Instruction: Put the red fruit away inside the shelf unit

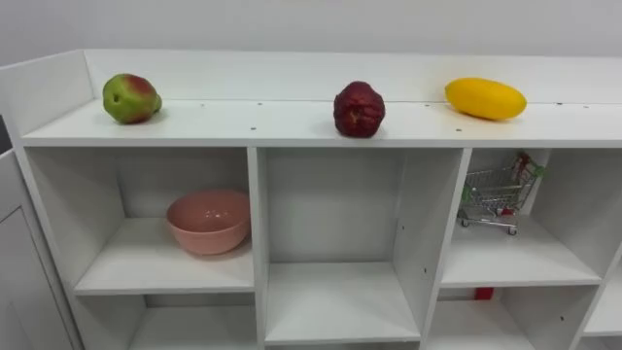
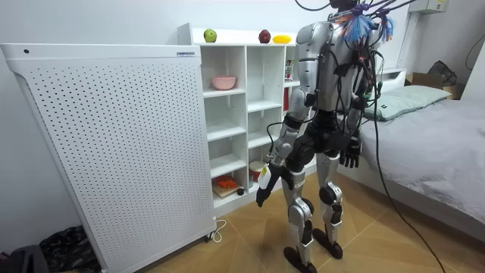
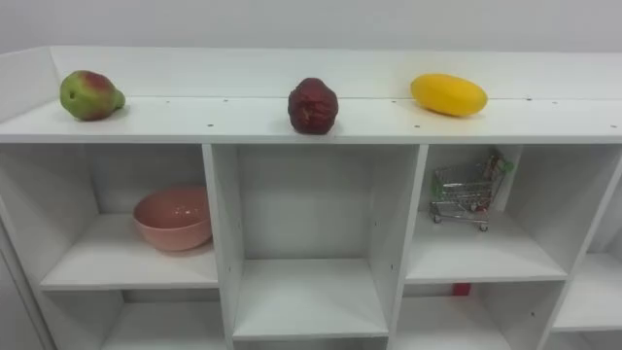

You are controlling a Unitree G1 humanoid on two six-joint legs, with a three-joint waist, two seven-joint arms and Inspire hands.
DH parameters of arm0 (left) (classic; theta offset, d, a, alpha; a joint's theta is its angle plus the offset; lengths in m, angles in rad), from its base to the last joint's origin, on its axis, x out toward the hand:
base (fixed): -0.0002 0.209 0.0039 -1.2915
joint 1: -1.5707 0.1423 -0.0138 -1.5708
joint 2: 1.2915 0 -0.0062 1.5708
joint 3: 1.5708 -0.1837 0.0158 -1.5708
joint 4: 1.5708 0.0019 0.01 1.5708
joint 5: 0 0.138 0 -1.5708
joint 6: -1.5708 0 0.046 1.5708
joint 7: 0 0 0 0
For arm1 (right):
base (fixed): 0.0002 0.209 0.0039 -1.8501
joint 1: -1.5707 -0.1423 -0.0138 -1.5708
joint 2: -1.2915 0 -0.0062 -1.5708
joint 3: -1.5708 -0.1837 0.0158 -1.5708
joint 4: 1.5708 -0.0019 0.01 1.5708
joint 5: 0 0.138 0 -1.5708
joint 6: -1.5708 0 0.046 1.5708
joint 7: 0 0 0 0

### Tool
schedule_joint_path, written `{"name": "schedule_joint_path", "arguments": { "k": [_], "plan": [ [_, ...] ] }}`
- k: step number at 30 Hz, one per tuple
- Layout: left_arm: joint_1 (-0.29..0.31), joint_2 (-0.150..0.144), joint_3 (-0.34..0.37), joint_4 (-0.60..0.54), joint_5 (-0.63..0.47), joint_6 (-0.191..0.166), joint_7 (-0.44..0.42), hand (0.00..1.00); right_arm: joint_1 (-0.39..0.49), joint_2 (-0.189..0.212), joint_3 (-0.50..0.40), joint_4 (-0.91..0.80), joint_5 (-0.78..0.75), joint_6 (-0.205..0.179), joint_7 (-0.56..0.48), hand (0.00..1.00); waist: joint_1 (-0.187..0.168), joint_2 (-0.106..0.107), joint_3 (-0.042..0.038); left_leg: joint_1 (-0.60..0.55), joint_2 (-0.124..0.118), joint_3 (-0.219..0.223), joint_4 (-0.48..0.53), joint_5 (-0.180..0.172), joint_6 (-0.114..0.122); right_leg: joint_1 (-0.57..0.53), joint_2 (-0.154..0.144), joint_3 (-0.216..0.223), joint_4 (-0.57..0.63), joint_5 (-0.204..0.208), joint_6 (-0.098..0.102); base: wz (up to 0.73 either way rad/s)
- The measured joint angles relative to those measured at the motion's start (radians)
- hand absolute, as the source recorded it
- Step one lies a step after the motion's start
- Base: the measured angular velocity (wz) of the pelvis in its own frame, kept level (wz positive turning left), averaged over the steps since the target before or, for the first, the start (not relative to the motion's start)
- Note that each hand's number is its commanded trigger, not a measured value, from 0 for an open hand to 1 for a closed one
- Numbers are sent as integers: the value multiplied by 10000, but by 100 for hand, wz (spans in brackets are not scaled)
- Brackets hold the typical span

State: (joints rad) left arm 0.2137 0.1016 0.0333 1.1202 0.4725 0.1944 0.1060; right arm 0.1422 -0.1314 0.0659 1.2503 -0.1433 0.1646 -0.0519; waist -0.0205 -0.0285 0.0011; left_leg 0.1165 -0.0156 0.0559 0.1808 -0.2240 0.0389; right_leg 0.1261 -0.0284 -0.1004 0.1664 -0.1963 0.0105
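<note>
Now three fruits lie well apart on the top board of the white wooden closet [image 1: 292, 124]: a green-red pear [image 1: 131, 98] at the left, a dark red wrinkled fruit [image 1: 359, 109] in the middle, a yellow oval fruit [image 1: 485, 98] at the right. A pink round bowl [image 1: 208, 221] stands in the upper left compartment. The robot stands before the closet; its left hand [image 2: 264, 182] and right hand [image 2: 349, 157] hang low, fingers loose, holding nothing.
</note>
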Motion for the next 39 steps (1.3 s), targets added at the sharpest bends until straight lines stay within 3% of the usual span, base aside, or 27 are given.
{"name": "schedule_joint_path", "arguments": {
  "k": [16,21,23,26,31,33,39],
  "plan": [
    [12,5,19,-44,15,0,-9,0,-2,32,-142,-64,395,-9,-483,0,-9,33,-7,14,12,19,3,0,0,0,-3,14,3,0,0,0],
    [57,12,48,-107,20,-212,8,0,-18,24,-503,-324,1162,-99,-824,0,6,76,9,27,22,134,-11,0,0,-24,0,12,27,1,0,-4],
    [85,12,54,-248,20,-357,52,0,-29,20,-1078,-1279,1864,-318,-1085,0,-2,93,67,-15,29,184,-2,1,1,-102,-4,34,39,5,-1,-6],
    [92,34,55,-328,15,-571,251,0,-120,18,-1491,-2731,2254,-818,-1505,0,-13,89,68,-15,28,230,-24,0,1,-125,14,97,25,5,-1,-3],
    [102,43,32,-400,4,-942,632,0,-192,30,-1558,-5762,2863,-1243,-1942,0,-30,-4,36,-21,20,254,-72,1,0,-207,22,87,23,11,-3,-1],
    [93,76,44,-418,2,-1066,760,0,-191,43,-1585,-6936,2855,-1564,-2141,0,-28,9,75,-30,19,293,-74,1,0,-234,32,122,26,17,-7,-5],
    [71,109,29,-395,8,-1193,826,0,-200,132,-1582,-9921,2816,-2102,-2653,0,0,-33,13,-62,27,408,-122,-1,-2,-264,42,171,45,22,-7,-4]
  ]
}}
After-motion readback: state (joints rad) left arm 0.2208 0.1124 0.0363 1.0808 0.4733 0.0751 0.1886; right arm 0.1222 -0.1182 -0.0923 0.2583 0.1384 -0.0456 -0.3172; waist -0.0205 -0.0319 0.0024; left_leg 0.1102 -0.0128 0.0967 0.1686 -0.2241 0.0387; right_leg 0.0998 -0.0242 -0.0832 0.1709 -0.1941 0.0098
